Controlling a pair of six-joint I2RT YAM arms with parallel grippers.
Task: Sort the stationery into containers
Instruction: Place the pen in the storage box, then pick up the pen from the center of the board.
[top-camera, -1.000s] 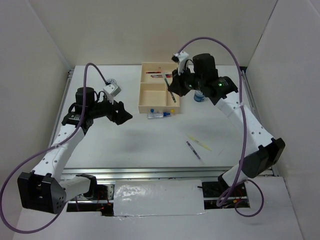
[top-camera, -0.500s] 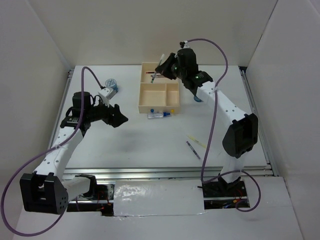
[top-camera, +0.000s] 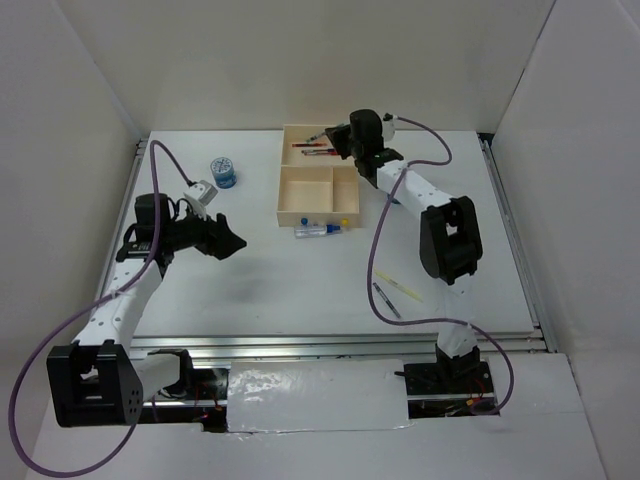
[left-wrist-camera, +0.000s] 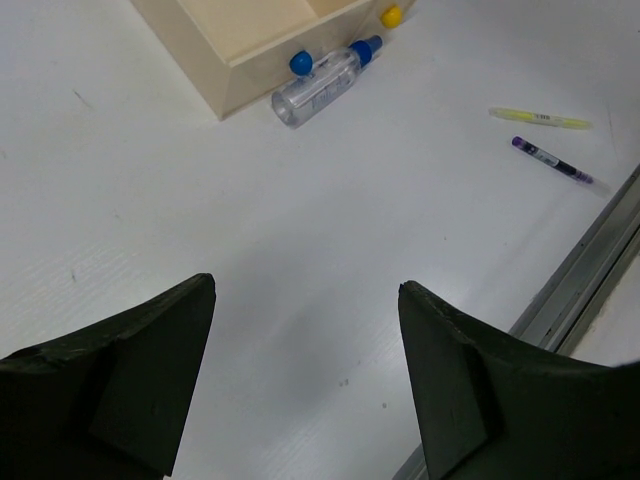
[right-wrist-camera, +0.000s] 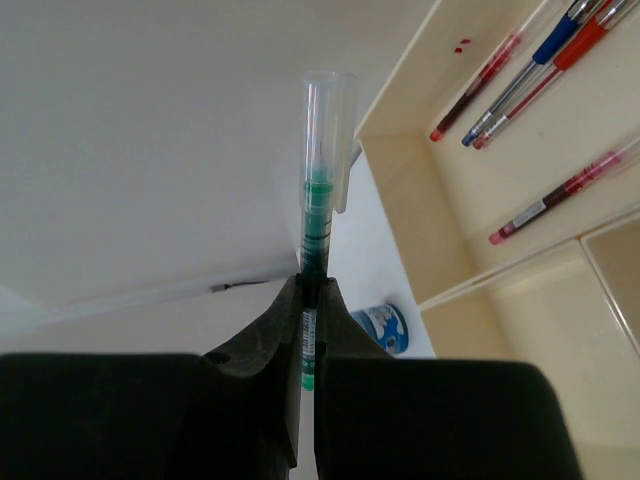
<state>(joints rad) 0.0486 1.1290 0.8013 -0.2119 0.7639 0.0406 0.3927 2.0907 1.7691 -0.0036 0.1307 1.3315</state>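
Cream tray (top-camera: 305, 187) at the tabletop's 12 o'clock; its long far section holds red and blue pens (right-wrist-camera: 528, 75). A clear-capped green pen (right-wrist-camera: 318, 190) is pinched between the right fingers (right-wrist-camera: 278, 340). From the tray: clear blue-capped tube (left-wrist-camera: 318, 86) and blue ball (left-wrist-camera: 300, 63) against the 6 o'clock wall, patterned cylinder (top-camera: 223, 172) at 9, yellow pen (left-wrist-camera: 540, 118) and purple pen (left-wrist-camera: 552, 160) at 5.

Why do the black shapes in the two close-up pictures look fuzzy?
Left wrist view: the left gripper sits too near the lens, so it blurs, while the clear bottle is sharp. Right wrist view: the right gripper is likewise soft and unlit; its green pen is crisp.
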